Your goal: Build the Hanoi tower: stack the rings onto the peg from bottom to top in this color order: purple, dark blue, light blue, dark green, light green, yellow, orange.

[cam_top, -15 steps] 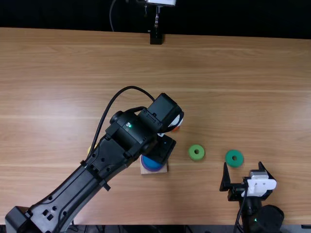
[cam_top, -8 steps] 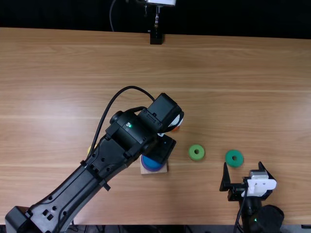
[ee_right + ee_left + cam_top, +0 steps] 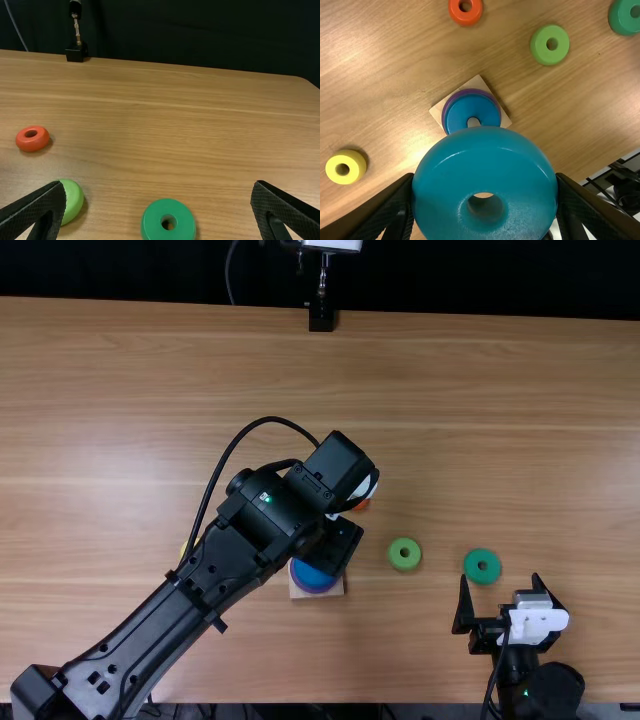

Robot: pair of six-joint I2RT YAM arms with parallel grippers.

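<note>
My left gripper (image 3: 335, 542) is over the wooden base (image 3: 298, 592) in the top view. In the left wrist view the gripper (image 3: 485, 184) is shut on the light blue ring (image 3: 447, 200), held above the table beside the peg (image 3: 474, 122). A dark blue ring (image 3: 462, 110) lies on a purple ring (image 3: 444, 107) around that peg. Right of the base are the light green ring (image 3: 405, 541) and dark green ring (image 3: 482, 554). My right gripper (image 3: 500, 581) stands open near the table's front edge; the right wrist view also shows this gripper (image 3: 159, 185).
An orange ring (image 3: 473, 17) lies behind the base, and a yellow ring (image 3: 351, 160) lies to its left. The left arm stretches over the table's front left part. A black stand (image 3: 321, 318) is at the far edge.
</note>
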